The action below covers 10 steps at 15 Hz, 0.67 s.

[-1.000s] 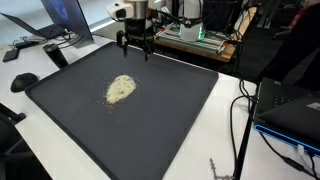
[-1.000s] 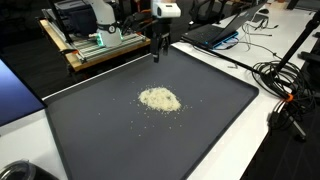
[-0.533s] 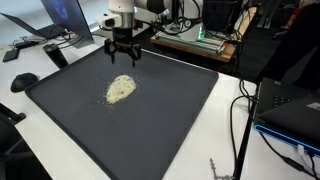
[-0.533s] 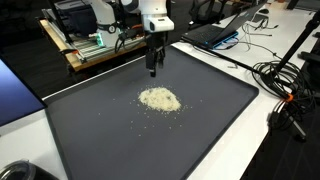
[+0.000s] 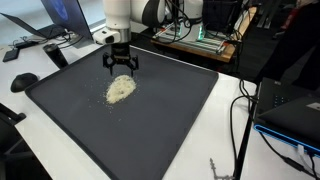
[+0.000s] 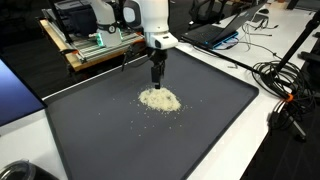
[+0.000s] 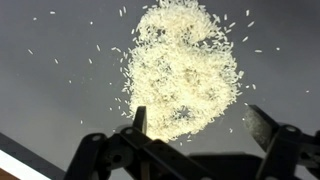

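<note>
A heap of pale rice grains [image 5: 120,89] [image 6: 159,99] lies on a big dark grey mat [image 5: 170,120] [image 6: 90,130]. In the wrist view the rice heap [image 7: 185,70] fills the upper middle, with loose grains scattered around it. My gripper [image 5: 121,68] [image 6: 156,78] hangs just above the far edge of the heap, pointing down. Its jaws stand wide apart in the wrist view, the gripper [image 7: 198,120] having nothing between its fingers, one finger [image 7: 139,120] at the heap's edge and the other off to the side.
The mat lies on a white table [image 5: 225,140]. A wooden rack with electronics [image 5: 200,40] [image 6: 90,45] stands behind the mat. A laptop [image 5: 60,20], a mouse [image 5: 24,81] and cables [image 6: 285,90] lie around the mat's edges.
The arm has travelled from the mat's far edge toward the rice heap and come down lower over it. The jaws have stayed wide apart.
</note>
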Available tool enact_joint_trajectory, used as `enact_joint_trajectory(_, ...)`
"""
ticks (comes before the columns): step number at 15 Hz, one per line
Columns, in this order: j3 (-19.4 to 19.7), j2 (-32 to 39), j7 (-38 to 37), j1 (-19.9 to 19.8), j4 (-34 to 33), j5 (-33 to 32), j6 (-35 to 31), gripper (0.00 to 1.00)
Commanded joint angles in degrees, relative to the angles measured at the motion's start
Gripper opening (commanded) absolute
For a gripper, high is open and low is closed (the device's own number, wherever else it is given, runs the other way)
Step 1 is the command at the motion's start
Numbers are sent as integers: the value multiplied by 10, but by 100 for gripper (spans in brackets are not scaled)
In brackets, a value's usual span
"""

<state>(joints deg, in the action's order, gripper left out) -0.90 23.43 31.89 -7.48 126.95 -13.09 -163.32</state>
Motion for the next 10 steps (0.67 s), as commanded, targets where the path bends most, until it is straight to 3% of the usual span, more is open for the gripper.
enact_joint_trajectory(1, -14, 38, 32, -15, -40, -8, 17, 100)
enact_joint_trajectory(10, -6, 87, 65, -12, -85, -19, 45, 100)
